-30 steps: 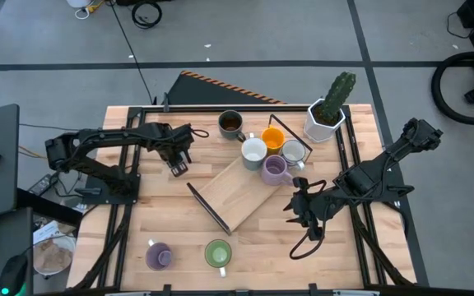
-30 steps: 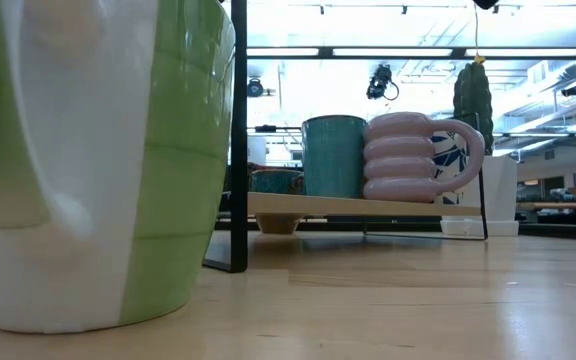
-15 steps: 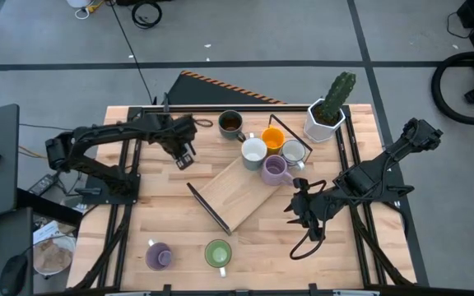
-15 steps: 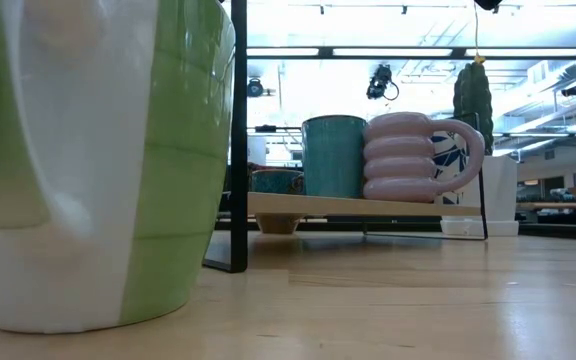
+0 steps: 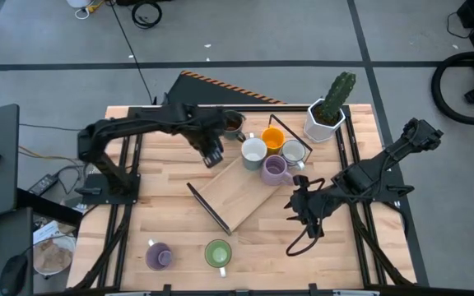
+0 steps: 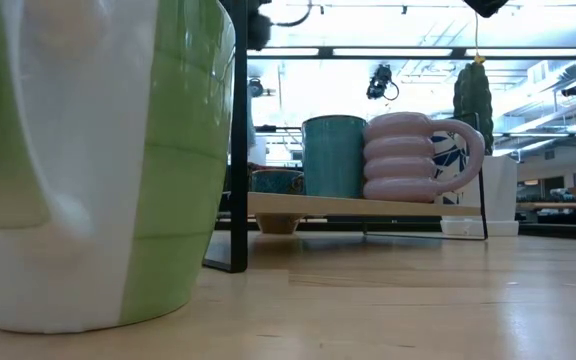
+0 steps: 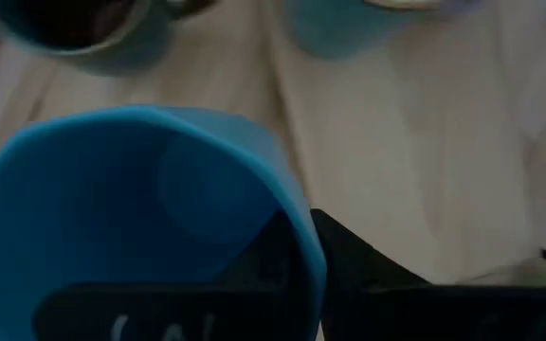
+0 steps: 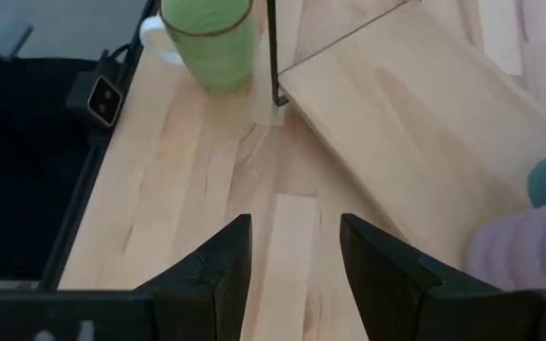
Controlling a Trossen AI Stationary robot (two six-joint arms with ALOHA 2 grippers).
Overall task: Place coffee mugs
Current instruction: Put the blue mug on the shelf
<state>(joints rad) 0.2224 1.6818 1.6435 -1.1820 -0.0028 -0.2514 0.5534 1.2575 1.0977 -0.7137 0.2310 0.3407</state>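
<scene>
From above, the left arm has swept along the desk's far edge, and its left gripper now hangs just beside the dark brown mug, over the bare table just left of the wooden rack. A white mug, orange mug and purple mug crowd the rack's far end; the green mug and a second purple mug wait near the front edge. The right gripper idles near the right edge.

At desk level, the arm's dark link now pokes in at the top, above the rack.

Left wrist: jaws clamped on the blue mug, one finger inside the rim. Delivery looks close.

Right wrist: jaws apart, nothing between them.
</scene>
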